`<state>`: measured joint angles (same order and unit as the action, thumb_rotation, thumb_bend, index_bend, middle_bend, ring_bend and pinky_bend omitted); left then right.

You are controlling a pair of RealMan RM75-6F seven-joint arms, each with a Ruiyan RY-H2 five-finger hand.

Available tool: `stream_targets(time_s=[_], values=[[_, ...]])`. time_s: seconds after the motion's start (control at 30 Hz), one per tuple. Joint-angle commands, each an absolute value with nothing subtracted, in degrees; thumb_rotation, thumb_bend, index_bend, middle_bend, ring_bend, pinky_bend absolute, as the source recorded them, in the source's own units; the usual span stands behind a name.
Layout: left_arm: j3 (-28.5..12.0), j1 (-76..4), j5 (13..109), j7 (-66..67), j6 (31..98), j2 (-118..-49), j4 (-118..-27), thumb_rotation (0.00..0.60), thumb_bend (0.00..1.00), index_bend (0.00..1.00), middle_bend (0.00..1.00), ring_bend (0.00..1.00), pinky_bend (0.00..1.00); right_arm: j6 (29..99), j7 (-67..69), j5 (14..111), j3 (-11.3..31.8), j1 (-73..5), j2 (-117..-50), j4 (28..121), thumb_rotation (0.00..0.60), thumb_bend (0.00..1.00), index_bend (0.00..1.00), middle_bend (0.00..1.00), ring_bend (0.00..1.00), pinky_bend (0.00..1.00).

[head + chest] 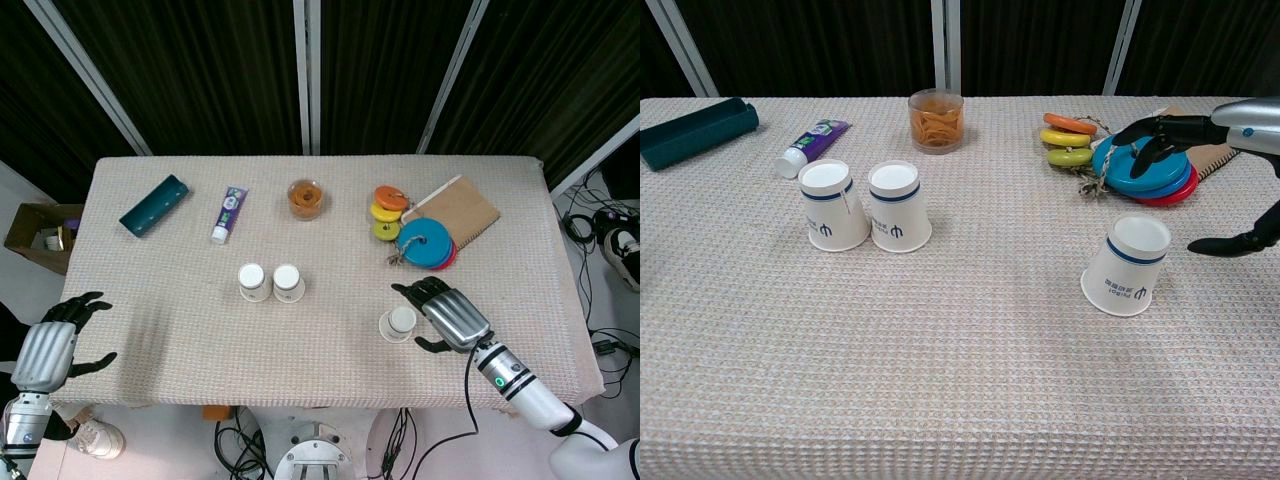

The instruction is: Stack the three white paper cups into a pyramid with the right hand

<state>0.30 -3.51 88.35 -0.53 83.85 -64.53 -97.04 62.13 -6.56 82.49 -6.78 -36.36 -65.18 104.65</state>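
Observation:
Two white paper cups stand upside down and side by side: the left cup [252, 280] [834, 204] and the middle cup [288, 282] [898, 205] touch each other. A third cup [399, 323] [1128, 264] stands upside down, alone, to the right. My right hand [449, 314] [1210, 150] hovers just right of that third cup, fingers spread, holding nothing. At the table's near left corner my left hand [52, 347] is open, off the edge.
Along the far side lie a teal case [154, 205], a purple tube [229, 213], an orange-filled jar [305, 198], stacked coloured rings [387, 211], blue and red discs [426, 243] and a brown notebook [459, 210]. A cardboard box [36, 233] sits left of the table.

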Motion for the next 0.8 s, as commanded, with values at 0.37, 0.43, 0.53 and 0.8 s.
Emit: stream_targets(time_s=[0.37, 0.43, 0.53, 0.8], values=[[0.6, -3.0, 88.2, -0.1, 84.5, -63.9, -97.9, 0.6, 0.0, 0.29, 0.19, 0.19, 0.24, 57.3, -11.4, 82.9, -4.4, -36.6, -70.2, 98.2, 0.6, 0.26, 0.12, 0.23, 0.14, 0.18], [0.7, -3.0, 88.2, 0.0, 84.5, -63.8, -98.0, 0.6, 0.0, 0.29, 0.19, 0.19, 0.24, 56.5, -12.5, 83.1, -4.0, -37.0, -71.3, 97.6, 0.6, 0.29, 0.14, 0.24, 0.14, 0.18], [0.8, -2.9, 88.1, 0.1, 84.6, -63.7, -98.1, 0.6, 0.0, 0.29, 0.19, 0.19, 0.24, 55.8, -13.1, 83.6, -3.7, -37.3, -72.3, 96.9, 0.6, 0.29, 0.19, 0.25, 0.14, 0.18], [0.8, -2.6, 87.6, 0.2, 84.7, -63.5, -98.2, 0.6, 0.0, 0.29, 0.19, 0.19, 0.24, 55.2, -13.0, 85.3, -3.4, -37.3, -73.2, 95.6, 0.6, 0.31, 0.26, 0.3, 0.14, 0.18]])
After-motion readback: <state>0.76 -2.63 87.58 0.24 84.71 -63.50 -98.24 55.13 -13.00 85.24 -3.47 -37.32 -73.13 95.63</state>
